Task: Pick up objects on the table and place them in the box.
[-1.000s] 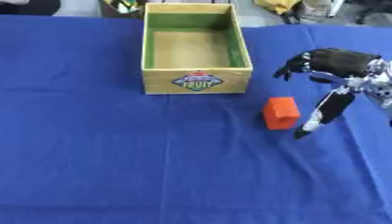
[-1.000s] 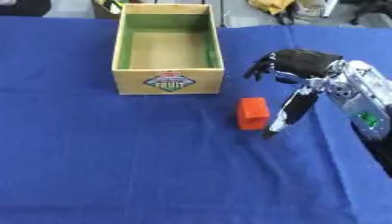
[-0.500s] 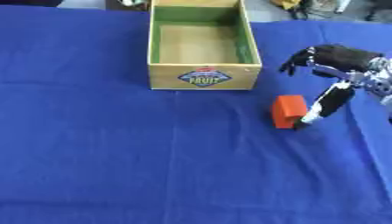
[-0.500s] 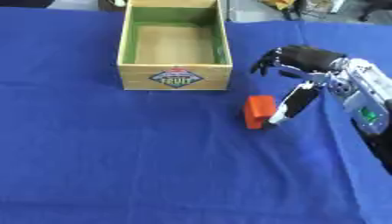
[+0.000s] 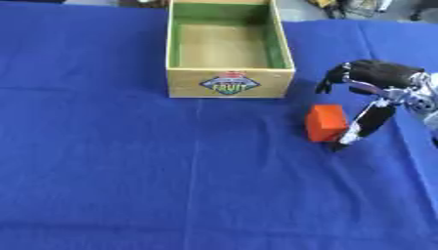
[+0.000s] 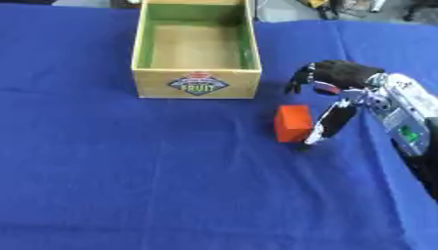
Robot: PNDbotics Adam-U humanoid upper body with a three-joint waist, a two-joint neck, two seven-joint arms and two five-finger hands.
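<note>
Hand at the orange block, nearer to it than a second ago.

Thumb of the robot's right hand now reaches down to the block's right side and looks to touch it, where a second earlier a strip of cloth showed between them; the camera has also tilted, so the whole scene sits slightly higher in view. The fingers curl downward above and behind the block, well open from the thumb and not closed round anything. The block stands on the blue tablecloth, just in front of and to the right of the wooden box, apart from it. The box's green-lined inside holds nothing. The left hand shows in neither view.
</note>
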